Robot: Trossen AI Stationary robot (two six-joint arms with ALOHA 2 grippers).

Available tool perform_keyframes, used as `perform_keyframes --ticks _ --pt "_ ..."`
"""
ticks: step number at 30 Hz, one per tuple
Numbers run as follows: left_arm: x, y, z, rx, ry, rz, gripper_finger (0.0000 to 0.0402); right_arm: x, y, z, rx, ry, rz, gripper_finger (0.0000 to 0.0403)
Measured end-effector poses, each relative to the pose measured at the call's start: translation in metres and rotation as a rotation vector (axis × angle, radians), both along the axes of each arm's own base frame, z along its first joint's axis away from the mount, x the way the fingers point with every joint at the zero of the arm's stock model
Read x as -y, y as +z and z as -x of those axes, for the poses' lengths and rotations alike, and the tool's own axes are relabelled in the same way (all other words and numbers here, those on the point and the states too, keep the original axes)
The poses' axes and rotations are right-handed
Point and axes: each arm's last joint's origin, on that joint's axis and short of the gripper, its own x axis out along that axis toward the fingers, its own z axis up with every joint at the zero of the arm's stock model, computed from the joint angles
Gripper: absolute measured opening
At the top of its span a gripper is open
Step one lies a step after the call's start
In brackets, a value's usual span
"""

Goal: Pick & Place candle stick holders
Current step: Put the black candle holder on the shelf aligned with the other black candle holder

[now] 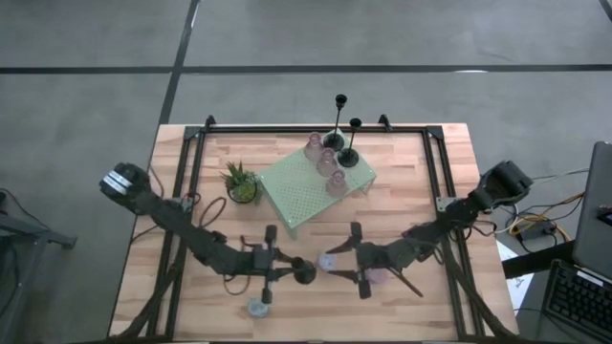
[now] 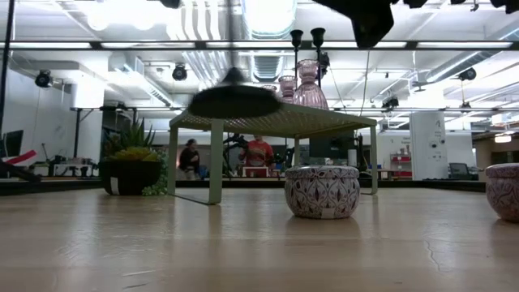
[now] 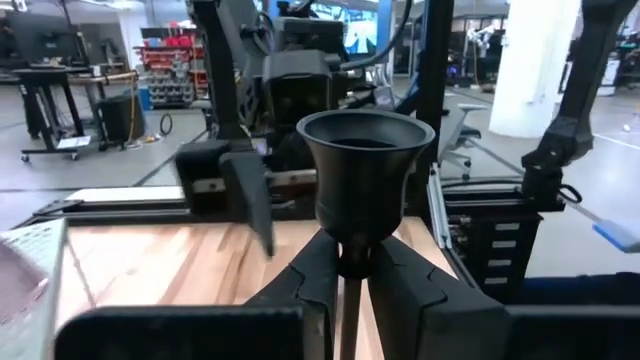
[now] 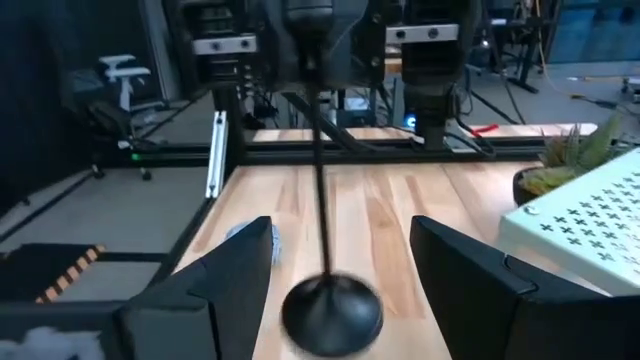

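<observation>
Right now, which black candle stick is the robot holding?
The third black stick, clamped in the left gripper at the table's front, base pointing down. The other two black sticks stand upright on the pale green stand.

Black candlestick (image 3: 365,185), pink glass cups (image 1: 325,160), pale green perforated stand (image 1: 301,196), purple-patterned white puck (image 2: 322,191).

Perforated stand (image 1: 311,191) sits centre-far on the worktop (image 1: 411,182); glass cups (image 1: 325,162) and two candlestick holders (image 1: 348,153) stand on its far right part. Potted plant (image 1: 241,183) just left of the stand. One puck (image 1: 258,307) near edge, left; another (image 1: 379,275) right of centre.
</observation>
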Motion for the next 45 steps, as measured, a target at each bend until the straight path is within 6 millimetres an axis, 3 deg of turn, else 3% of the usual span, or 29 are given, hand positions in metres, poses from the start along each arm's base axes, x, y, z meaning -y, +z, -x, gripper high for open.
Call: perform_keyframes --ticks 8,14,26,34,45 --pt "0.013 0.009 -0.04 0.027 -0.024 -0.078 0.0044 0.0 -0.002 -0.001 -0.005 -0.002 -0.012 0.0232" --pt "0.006 0.009 -0.063 0.017 0.009 -0.077 0.0044 -0.002 0.0 0.0 -0.001 0.069 -0.031 0.0231" --pt "-0.004 0.011 -0.072 0.017 -0.039 -0.012 0.0044 -0.002 0.001 -0.001 0.016 0.07 -0.027 0.0202" --pt "-0.005 0.012 -0.072 0.024 -0.042 -0.009 0.0044 -0.001 0.002 -0.001 0.019 0.066 -0.018 0.0151" --pt "-0.006 0.009 -0.075 0.029 -0.039 -0.003 0.0044 0.0 0.001 -0.001 0.016 0.067 -0.005 0.0019"
